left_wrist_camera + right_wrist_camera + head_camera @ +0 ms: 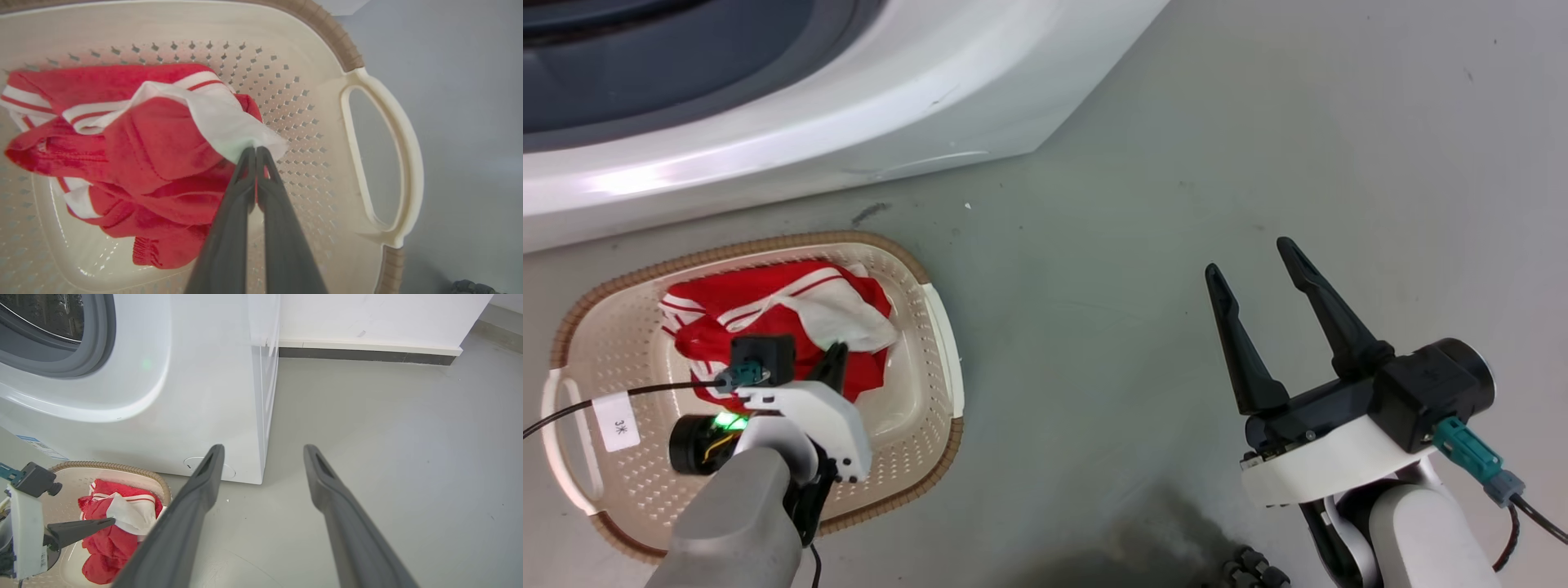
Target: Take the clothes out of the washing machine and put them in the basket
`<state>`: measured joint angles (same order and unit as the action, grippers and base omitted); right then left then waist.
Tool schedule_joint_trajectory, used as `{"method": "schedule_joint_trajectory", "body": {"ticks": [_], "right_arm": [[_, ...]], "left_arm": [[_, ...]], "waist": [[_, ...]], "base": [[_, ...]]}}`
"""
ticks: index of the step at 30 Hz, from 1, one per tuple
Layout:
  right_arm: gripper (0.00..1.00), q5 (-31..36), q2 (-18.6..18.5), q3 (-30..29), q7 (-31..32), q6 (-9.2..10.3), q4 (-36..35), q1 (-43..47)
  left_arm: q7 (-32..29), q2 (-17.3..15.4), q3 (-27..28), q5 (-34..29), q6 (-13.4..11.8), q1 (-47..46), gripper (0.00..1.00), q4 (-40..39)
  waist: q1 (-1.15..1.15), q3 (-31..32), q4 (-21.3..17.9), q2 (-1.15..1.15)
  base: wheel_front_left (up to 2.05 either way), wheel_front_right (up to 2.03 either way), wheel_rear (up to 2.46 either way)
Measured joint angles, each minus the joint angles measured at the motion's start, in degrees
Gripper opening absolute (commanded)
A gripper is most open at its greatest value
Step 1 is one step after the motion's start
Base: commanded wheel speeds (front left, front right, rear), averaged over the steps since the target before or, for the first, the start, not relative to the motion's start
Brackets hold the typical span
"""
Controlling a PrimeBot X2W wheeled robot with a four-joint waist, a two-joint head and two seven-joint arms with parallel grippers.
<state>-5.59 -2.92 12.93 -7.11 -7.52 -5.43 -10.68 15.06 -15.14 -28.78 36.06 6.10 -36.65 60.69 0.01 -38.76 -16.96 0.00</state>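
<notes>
Left gripper [255, 152] pinched closed on white panel of soft red striped fabric clothes [155, 143], inside cream perforated plastic basket [310, 81] beneath it. Right gripper [1250, 256] spread wide, empty, above grey floor [1094, 245].

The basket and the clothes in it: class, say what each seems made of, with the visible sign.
The basket looks like moulded cream plastic, slightly glossy: punched holes, one-piece handle, brown woven-look rim. The clothes look like soft matt fabric, probably knit: folds, stitched seams.
</notes>
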Motion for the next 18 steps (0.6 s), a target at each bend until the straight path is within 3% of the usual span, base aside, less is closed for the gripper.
{"method": "schedule_joint_trajectory", "body": {"ticks": [8, 9, 10, 11, 18], "right_arm": [[1.00, 0.0, 0.0, 0.5, -0.2, 0.00, 0.0, -0.6], [1.00, 0.1, 0.0, 0.5, -0.2, 0.00, 0.1, -0.7], [1.00, 0.1, 0.0, 0.5, -0.3, 0.00, 0.1, -0.9], [1.00, 0.1, 0.0, 0.5, -0.2, 0.01, 0.1, -1.0], [1.00, 0.4, 0.0, 1.0, -0.3, 0.00, 2.4, -1.0]], "left_arm": [[-0.4, 1.7, -0.1, 1.1, 0.5, -1.5, 0.00, 9.3], [-0.6, 1.8, -0.1, 1.2, 0.5, -1.6, 0.20, 9.8], [-0.7, 1.9, -0.2, 1.2, 0.6, -1.8, 0.49, 10.2], [-0.7, 2.0, -0.1, 1.4, 0.7, -2.1, 1.00, 10.6], [-0.3, 3.6, 0.7, 2.6, 0.8, -1.8, 1.00, 11.8]], "waist": [[0.00, -2.0, 0.1, 0.00], [0.00, -2.1, 0.1, 0.00], [0.00, -2.3, 0.1, 0.00], [0.00, -2.3, 0.2, 0.00], [0.00, 0.5, 0.4, 0.00]], "base": [[0.00, 0.00, 0.00], [0.00, 0.00, 0.00], [0.00, 0.00, 0.00], [0.00, 0.00, 0.00], [0.00, 0.00, 0.00]]}}
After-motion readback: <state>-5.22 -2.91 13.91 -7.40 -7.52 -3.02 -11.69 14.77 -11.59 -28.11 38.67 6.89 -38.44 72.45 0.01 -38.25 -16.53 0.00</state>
